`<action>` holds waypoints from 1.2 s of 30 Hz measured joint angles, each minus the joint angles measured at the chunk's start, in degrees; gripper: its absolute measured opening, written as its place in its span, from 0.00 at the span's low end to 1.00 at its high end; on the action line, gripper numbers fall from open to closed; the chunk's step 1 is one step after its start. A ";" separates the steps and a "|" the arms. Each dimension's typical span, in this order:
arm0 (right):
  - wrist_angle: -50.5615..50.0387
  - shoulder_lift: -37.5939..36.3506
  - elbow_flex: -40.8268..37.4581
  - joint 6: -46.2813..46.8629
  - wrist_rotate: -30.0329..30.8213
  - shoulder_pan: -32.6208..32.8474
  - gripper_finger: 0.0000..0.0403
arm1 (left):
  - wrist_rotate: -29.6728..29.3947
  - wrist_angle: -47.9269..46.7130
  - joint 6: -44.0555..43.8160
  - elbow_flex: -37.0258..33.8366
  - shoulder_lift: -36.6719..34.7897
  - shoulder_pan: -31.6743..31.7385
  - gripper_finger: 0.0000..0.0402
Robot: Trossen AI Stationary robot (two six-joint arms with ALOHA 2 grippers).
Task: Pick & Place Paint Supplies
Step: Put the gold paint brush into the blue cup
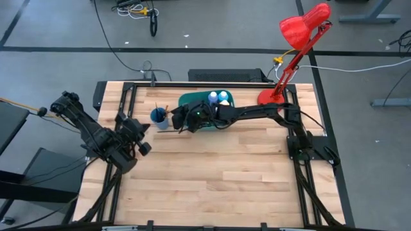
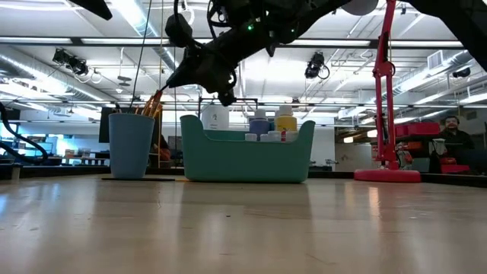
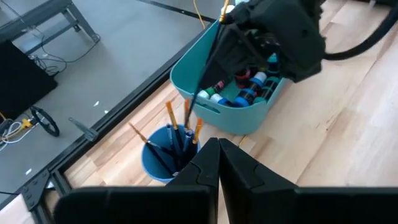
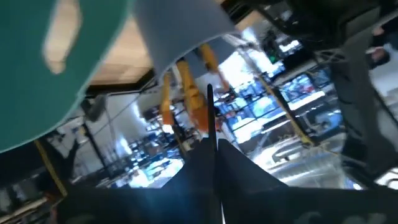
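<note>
Found right gripper [image 1: 182, 120] reached out across the table, hanging over the gap btw teal bin [image 1: 192, 99] and blue cup [image 1: 158, 116]. Saw its fingers pressed together, pinching a thin dark brush [image 3: 198, 84]. Confirmed in right wrist view: a dark stem ran out from btw the closed pads.

Read the brush's long axis as steep, not quite vertical: upper end in the grip, lower end slanted down and away from the bin, toward the cup. Placed its free tip just above the cup's bin-side rim, near the brushes [image 3: 177, 134] already standing inside. Couldn't tell whether tip was touching rim or clear of it.

Placed cup below and slightly to the left-arm side of the gripper, bin right beside it on the other side. Judged that to be the relation that counts: for a drop into the cup, tip needs to sit over the mouth, not over the rim or the gap.

Spotted paint bottles [image 3: 245, 93] bunched in the bin, caps up.

Found left gripper [image 1: 142, 138] at table's left edge, fingers shut, nothing btw them, pointed at the cup. Judged it nearer the cup than the right arm's base, but idle. Took the right arm for the working one.
</note>
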 joint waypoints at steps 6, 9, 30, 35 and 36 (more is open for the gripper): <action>1.61 0.98 0.06 -1.01 -1.79 0.15 0.00 | -0.44 1.13 1.57 0.00 0.02 0.01 0.03; 4.40 1.23 -0.03 0.63 -1.73 0.22 0.00 | -2.33 1.15 1.66 0.00 0.02 0.01 0.05; 9.58 0.23 0.04 9.57 27.29 12.11 0.00 | 1.15 7.95 41.45 0.00 0.10 14.09 0.12; 9.58 0.23 0.04 9.27 27.05 13.04 0.00 | 8.85 13.76 52.89 0.00 0.84 19.21 0.26; 9.57 0.23 0.04 9.47 26.85 13.11 0.00 | 9.65 15.44 54.47 0.00 0.80 20.15 0.28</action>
